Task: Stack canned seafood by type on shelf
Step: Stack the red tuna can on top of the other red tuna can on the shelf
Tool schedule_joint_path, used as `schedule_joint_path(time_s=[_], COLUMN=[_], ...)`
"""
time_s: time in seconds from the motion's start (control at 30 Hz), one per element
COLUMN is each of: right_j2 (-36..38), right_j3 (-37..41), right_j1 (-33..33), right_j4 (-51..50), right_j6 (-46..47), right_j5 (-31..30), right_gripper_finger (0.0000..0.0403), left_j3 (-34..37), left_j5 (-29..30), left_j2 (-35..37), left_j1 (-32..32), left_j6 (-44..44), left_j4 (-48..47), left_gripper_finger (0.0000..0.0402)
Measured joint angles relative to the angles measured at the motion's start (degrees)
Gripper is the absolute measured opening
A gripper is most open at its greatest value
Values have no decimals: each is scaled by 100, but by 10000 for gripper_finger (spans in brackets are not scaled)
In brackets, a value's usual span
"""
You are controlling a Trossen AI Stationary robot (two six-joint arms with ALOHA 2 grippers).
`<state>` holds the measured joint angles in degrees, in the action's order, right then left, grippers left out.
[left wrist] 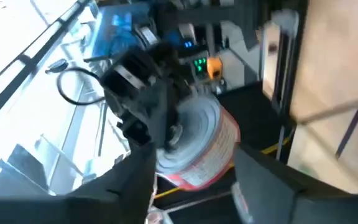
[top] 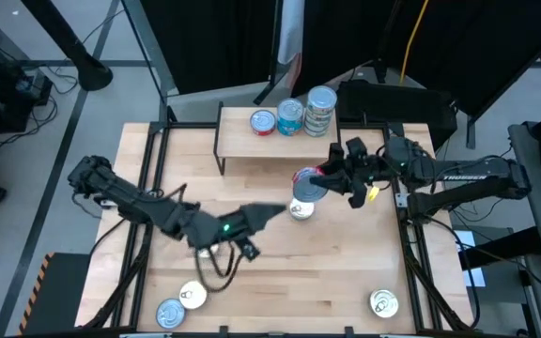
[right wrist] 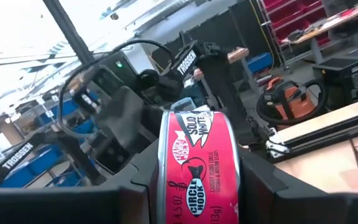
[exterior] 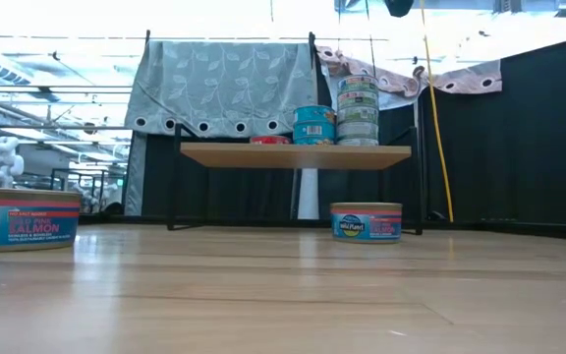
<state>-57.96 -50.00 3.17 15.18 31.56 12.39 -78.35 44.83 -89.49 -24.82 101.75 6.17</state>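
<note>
The wooden bench (top: 346, 272) carries everything. At its far edge stands the shelf (top: 280, 143), a low riser with a light wood top on thin black legs. On that top, seen from above, three groups sit in a row: a red-sided tin (top: 263, 121) on the left, a short blue stack (top: 290, 115) in the middle and a taller stack (top: 321, 110) of green-labelled tins on the right.

Both dark arms reach toward the middle of the bench. The right pincer (top: 319, 177) hangs just in front of the shelf, above the bench — its fingers are clamped on the sides of a red tin (right wrist: 199, 168) with a "Circle Hook" label, held on edge. The left pincer (top: 275, 214) is stretched toward that same tin from the opposite side; its fingers stand apart on either side of it in the left wrist view, and I cannot tell whether they touch it.

Directly below the held tin, a blue-labelled salmon tin (exterior: 366, 221) rests on the bench in front of the shelf. Along the near edge lie three more — a blue-lidded tin (top: 168, 314) and a cream-lidded tin (top: 193, 297) just beside each other at the left, and a gold-lidded tin (top: 383, 303) at the right, well apart from them.
</note>
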Motion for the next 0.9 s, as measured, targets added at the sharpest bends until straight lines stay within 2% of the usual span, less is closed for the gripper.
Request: schedule_joint_path(time_s=[0.1, 0.3, 0.4, 0.7, 0.9], right_j2=[36, 34, 34, 18, 8], right_j3=[0, 0, 0, 0, 0], right_j1=[136, 323, 398, 566, 582], right_j4=[2, -11, 7, 91, 97], right_j6=[61, 227, 273, 314, 387], right_j5=[23, 121, 126, 124, 128], right_gripper_finger=[130, 130, 130, 130, 130], left_j3=[20, 50, 86, 86, 86], left_j5=[-340, -505, -769, -821, -874], left_j2=[-2, -130, -164, -166, -166], left_j1=[371, 946, 1021, 1133, 1239], left_j6=[515, 1993, 2245, 2786, 2949], left_j4=[-119, 369, 516, 544, 542], left_gripper_finger=[242, 247, 247, 245, 214])
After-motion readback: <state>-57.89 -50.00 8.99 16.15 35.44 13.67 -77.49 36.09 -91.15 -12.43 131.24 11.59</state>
